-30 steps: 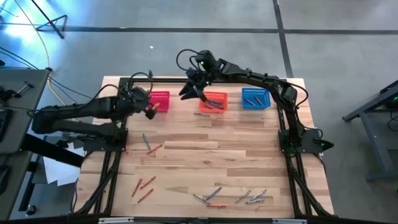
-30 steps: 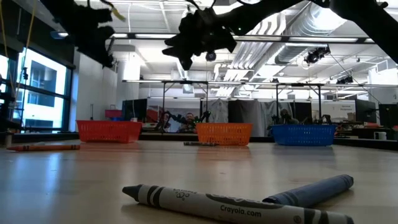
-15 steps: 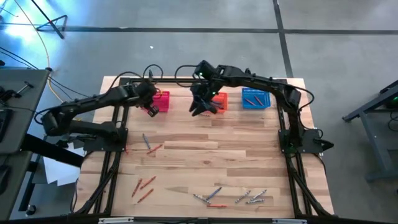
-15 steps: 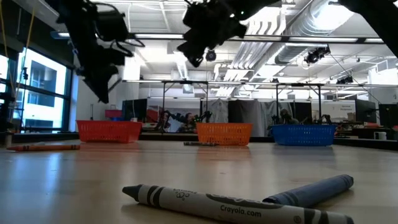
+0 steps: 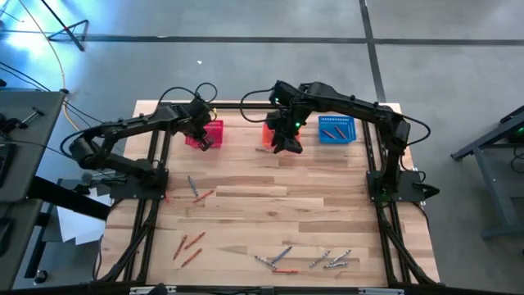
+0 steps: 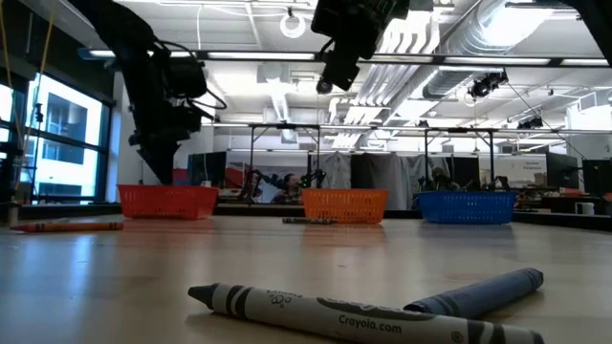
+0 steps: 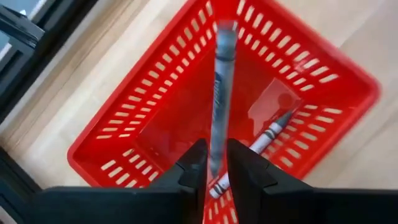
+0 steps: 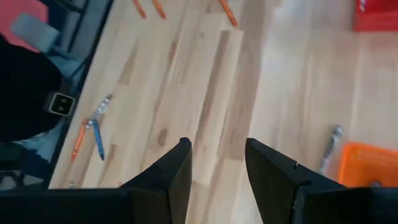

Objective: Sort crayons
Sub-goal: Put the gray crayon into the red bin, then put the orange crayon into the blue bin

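- Both arms have moved since one second ago: the left pincer (image 7: 211, 163) has travelled from beside the red basket (image 5: 214, 125) to hang right over it, and the right pincer (image 8: 214, 163) has shifted from the left side of the orange basket (image 5: 270, 131) to above its front edge, pointing out over the surface (image 5: 278, 213).
- The left pincer is opening on a grey crayon (image 7: 221, 93), which points down into the red basket and is just being let go.
- The right pincer is released and carries nothing; its fingers stand apart over bare wood.
- I judge the task as begun but far from finished, because many crayons lie loose on the surface.
- Left to sort:
  - a loose grey crayon and an orange one (image 5: 196, 191) at the left middle;
  - three red-orange crayons (image 5: 188, 247) near the front left;
  - a mixed front group (image 5: 303, 260) of grey, blue and orange ones at the front;
  - one stray grey crayon (image 8: 328, 147) just beside the orange basket.
- Containers:
  - the red basket already holds one second grey crayon (image 7: 268, 132) on its floor;
  - the blue basket (image 5: 336, 129) holds a few reddish crayons;
  - for the orange basket I cannot tell the contents, since the right arm covers most of it.
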